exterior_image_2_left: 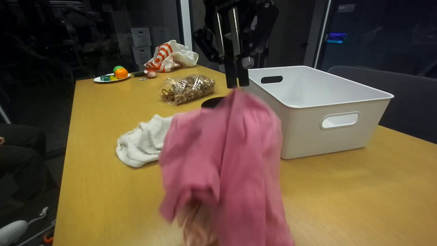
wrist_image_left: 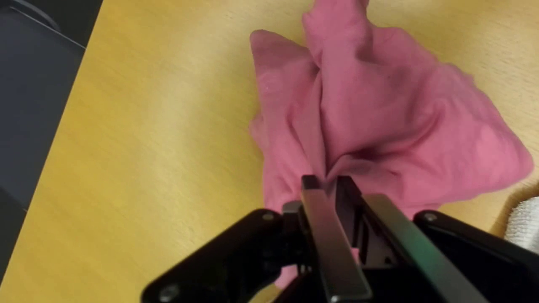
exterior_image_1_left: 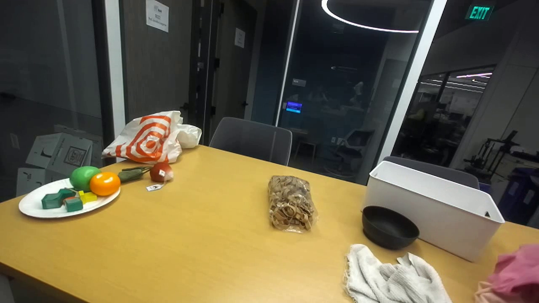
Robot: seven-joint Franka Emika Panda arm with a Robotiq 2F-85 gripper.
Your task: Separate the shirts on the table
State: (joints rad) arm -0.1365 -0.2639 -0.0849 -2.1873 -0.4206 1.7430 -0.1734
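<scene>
Looks like the peel-apart step, jaws letting go of the pink shirt [exterior_image_2_left: 244, 147] over the worktop [exterior_image_2_left: 112, 205], peachy cloth [exterior_image_2_left: 198, 225] peeking out below, so next I'd grip it again, pull it clear and set it down separately.

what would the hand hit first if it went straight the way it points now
The hand points down, so likely the folds of the crumpled pink fabric shirt it has just let go of, then perhaps the yellow wood-grain table; depth below is unclear.
</scene>
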